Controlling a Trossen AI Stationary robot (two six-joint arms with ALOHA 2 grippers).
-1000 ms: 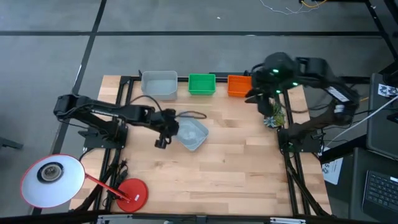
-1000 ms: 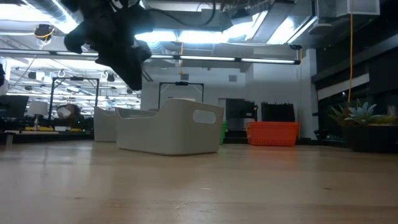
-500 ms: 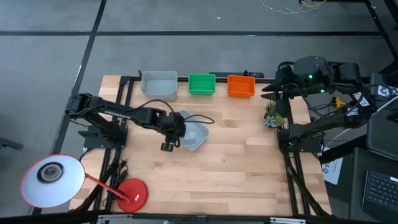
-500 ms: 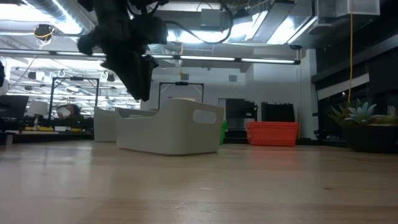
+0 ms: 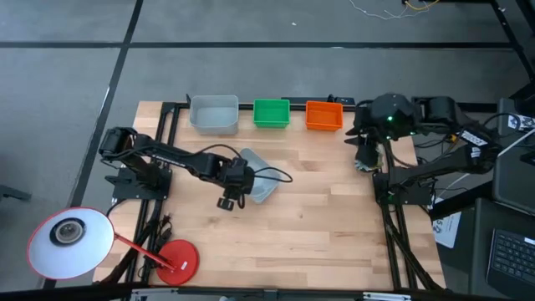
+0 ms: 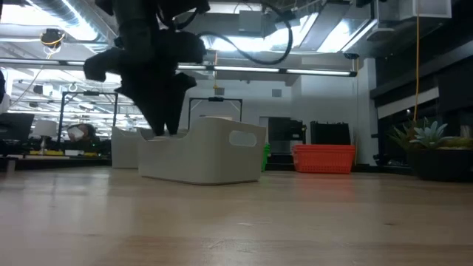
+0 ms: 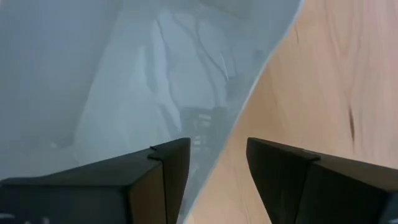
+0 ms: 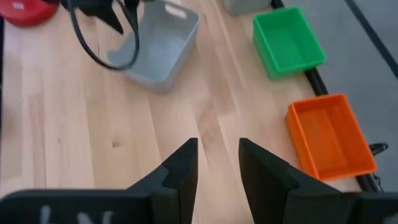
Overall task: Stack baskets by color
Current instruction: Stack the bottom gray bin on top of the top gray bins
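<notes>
Mid-table: left claw (image 5: 227, 199) wide, astride loose grey basket (image 5: 261, 178) rim; right claw (image 8: 216, 163) wide near plant (image 5: 365, 159).

Bare table (image 5: 318, 217) lies open; the loose grey basket (image 5: 261, 177) blocks its middle.

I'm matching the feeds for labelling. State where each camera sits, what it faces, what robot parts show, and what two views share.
High view: overhead, looking down on the table; both arms show, left gripper at the loose grey basket.
Low view: table height, facing the room; the left arm hangs over that basket.
Left wrist view: on the left arm, facing the basket rim; open fingers straddle it.
Right wrist view: on the right arm, facing the table; own fingers.
Shared: high and right wrist both show the green basket.
</notes>
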